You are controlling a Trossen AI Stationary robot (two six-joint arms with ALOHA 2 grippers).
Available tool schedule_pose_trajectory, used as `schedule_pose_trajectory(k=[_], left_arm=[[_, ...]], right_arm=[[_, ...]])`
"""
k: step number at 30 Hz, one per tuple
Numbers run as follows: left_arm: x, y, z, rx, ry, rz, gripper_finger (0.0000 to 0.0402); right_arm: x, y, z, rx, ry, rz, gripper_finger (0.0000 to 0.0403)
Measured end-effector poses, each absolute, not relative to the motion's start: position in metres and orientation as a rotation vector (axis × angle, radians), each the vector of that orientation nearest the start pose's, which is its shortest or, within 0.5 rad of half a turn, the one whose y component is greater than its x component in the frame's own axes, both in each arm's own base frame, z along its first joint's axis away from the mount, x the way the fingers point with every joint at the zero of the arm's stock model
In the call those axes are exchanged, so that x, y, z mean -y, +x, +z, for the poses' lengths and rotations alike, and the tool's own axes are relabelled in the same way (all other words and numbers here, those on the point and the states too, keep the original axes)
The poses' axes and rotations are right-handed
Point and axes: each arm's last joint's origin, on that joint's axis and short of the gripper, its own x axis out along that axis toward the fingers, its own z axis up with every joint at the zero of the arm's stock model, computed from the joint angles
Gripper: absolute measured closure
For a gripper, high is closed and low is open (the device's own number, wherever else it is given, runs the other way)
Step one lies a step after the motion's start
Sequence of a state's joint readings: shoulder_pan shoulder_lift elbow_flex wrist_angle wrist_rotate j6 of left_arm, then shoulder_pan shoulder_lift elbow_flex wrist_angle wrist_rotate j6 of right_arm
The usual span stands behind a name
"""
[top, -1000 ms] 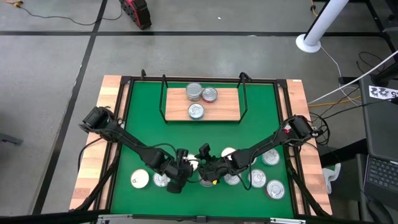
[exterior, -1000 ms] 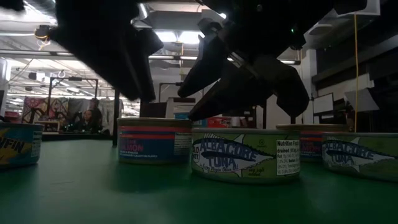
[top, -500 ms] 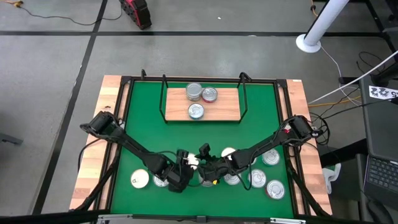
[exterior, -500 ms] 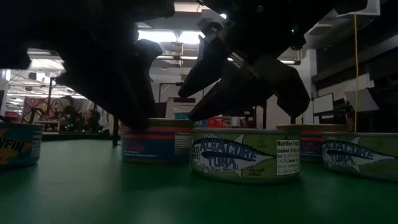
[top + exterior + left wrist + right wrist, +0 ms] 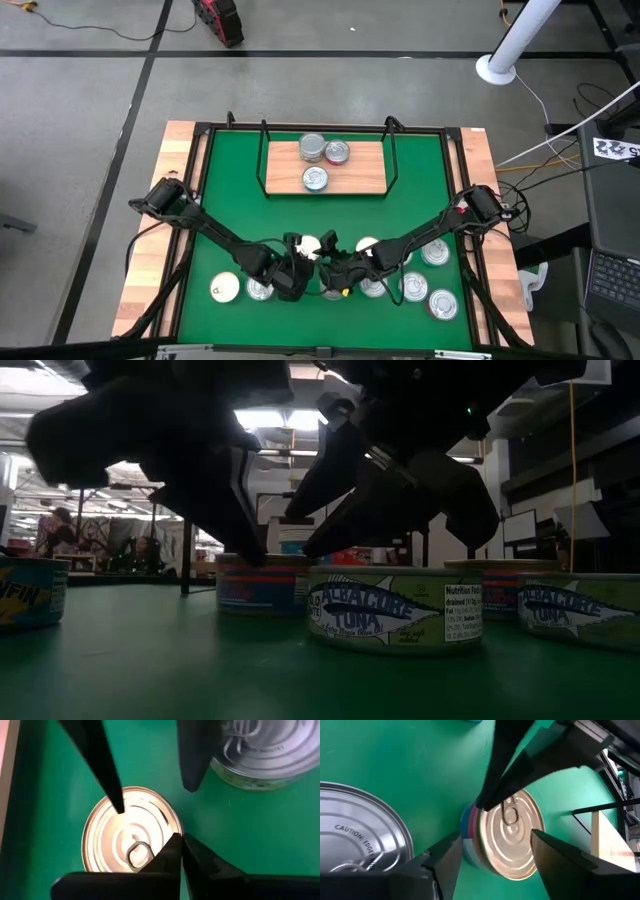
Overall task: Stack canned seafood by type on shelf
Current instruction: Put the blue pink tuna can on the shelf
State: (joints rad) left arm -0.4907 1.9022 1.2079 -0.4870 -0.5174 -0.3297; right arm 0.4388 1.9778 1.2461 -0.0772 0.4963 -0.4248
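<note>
gold-lidded tin (image 5: 512,835) between right gripper (image 5: 495,845) fingers, left gripper (image 5: 181,842) fingers pinched over it

4 tins (image 5: 314,178) on shelf (image 5: 366,178), 2 arms

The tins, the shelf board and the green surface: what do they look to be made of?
The tins look like metal: shiny lids with ring pulls and pressed rings; one side probably carries a printed paper label. The shelf board looks like light wood with visible grain, framed by thin black wire, likely metal. The green mat looks matte and soft, perhaps felt or rubber.
</note>
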Motion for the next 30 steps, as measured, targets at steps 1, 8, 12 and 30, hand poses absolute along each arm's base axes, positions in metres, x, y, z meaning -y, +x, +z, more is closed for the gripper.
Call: schedule_pose_trajectory(k=[1, 8, 12, 30], left_arm=[[0.159, 0.332, 0.157, -1.004, 0.249, 0.2, 0.0399], [0.147, 0.333, 0.175, -0.971, 0.096, 0.237, 0.0401], [0.141, 0.334, 0.185, -0.955, 0.042, 0.239, 0.0401], [0.123, 0.335, 0.211, -0.899, -0.142, 0.246, 0.0401]], right_arm=[[-0.162, 0.378, 0.159, -0.732, -0.77, 0.101, 0.017], [-0.161, 0.378, 0.16, -0.731, -0.781, 0.068, 0.0131], [-0.161, 0.378, 0.16, -0.733, -0.787, 0.058, 0.0103], [-0.159, 0.378, 0.161, -0.735, -0.81, 0.002, 0.0081]])
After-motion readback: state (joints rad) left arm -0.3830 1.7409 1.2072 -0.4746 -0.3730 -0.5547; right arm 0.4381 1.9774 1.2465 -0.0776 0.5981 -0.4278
